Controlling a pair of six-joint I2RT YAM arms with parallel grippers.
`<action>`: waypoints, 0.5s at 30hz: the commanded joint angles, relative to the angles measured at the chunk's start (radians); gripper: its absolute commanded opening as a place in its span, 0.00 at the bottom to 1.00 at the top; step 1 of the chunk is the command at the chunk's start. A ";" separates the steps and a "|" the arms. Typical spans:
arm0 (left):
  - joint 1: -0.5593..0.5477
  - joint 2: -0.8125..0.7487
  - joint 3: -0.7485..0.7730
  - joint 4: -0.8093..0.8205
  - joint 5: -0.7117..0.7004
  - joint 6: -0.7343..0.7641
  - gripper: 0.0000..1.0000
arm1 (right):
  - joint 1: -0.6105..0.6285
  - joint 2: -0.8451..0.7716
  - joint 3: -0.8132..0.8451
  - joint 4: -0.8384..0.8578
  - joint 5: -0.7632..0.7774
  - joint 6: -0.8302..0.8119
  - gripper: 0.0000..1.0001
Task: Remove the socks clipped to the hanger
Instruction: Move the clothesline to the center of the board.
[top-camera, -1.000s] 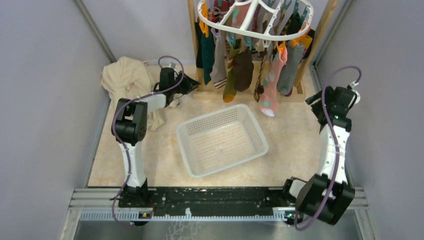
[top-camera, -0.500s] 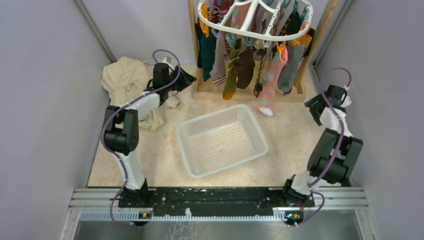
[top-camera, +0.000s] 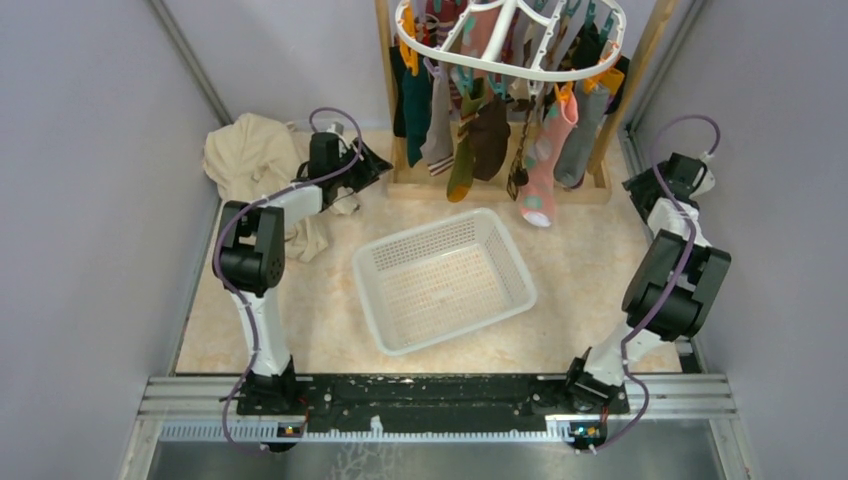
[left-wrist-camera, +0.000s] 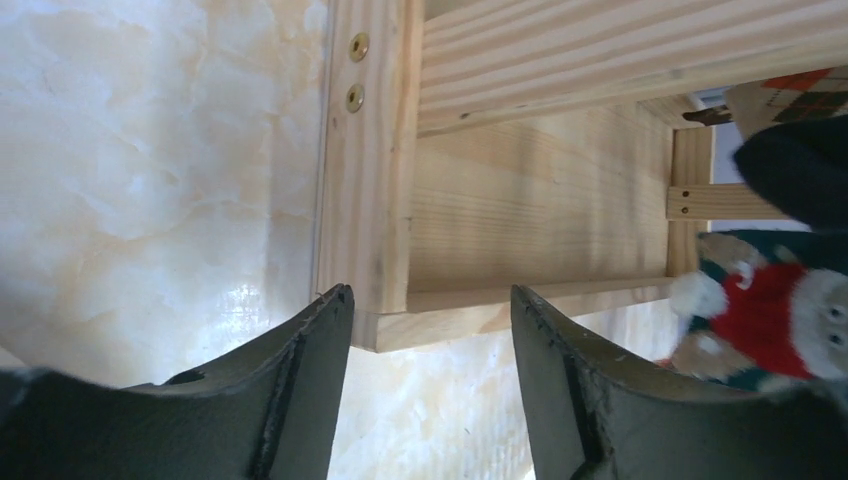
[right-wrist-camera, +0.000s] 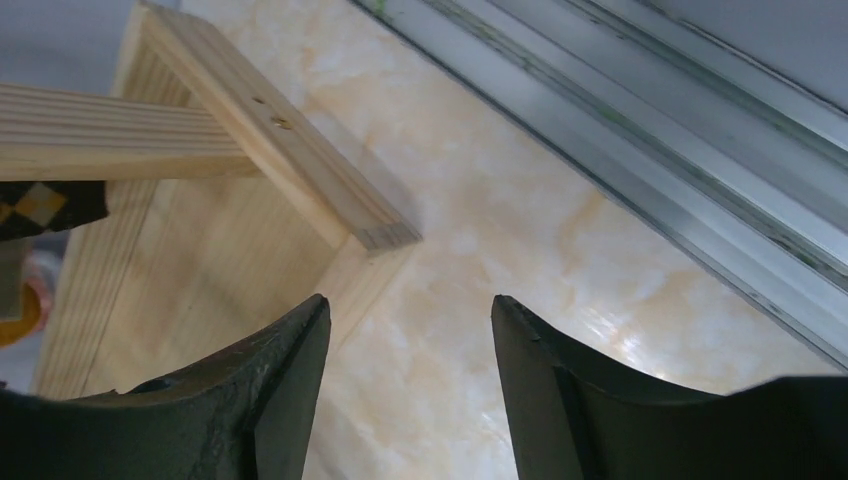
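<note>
The white oval hanger (top-camera: 548, 72) hangs at the top centre with several socks clipped under it: a pink sock (top-camera: 545, 165), a dark green one (top-camera: 415, 100), a brown one (top-camera: 487, 135) and a grey one (top-camera: 583, 140). My left gripper (top-camera: 376, 160) is low beside the frame's left foot, left of the socks. In its wrist view the left gripper (left-wrist-camera: 430, 295) is open and empty, with a red, white and green sock (left-wrist-camera: 770, 310) at the right edge. My right gripper (top-camera: 634, 188) sits at the frame's right foot. The right gripper (right-wrist-camera: 408, 300) is open and empty over the floor, with an argyle sock (right-wrist-camera: 40, 205) at the left edge.
A wooden frame (top-camera: 600, 150) carries the hanger; its base shows up close as wooden frame (left-wrist-camera: 370, 150) and wooden frame (right-wrist-camera: 300, 160). A white mesh basket (top-camera: 443, 280) lies in the middle. A beige cloth (top-camera: 250, 160) is heaped at the far left. A metal rail (right-wrist-camera: 650, 150) runs along the right wall.
The left jaws have opened wider while that arm stayed by the frame's left foot. The right arm folded and its wrist moved farther back towards the frame's right foot, jaws slightly narrower.
</note>
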 joint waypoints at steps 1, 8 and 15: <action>0.003 0.052 0.023 0.118 0.049 0.038 0.67 | 0.075 0.051 0.121 0.121 -0.017 -0.067 0.62; -0.008 0.104 0.081 0.099 -0.012 0.130 0.69 | 0.194 0.167 0.287 -0.024 0.138 -0.231 0.63; -0.062 0.157 0.212 -0.015 -0.159 0.305 0.71 | 0.209 0.244 0.325 -0.036 0.192 -0.271 0.64</action>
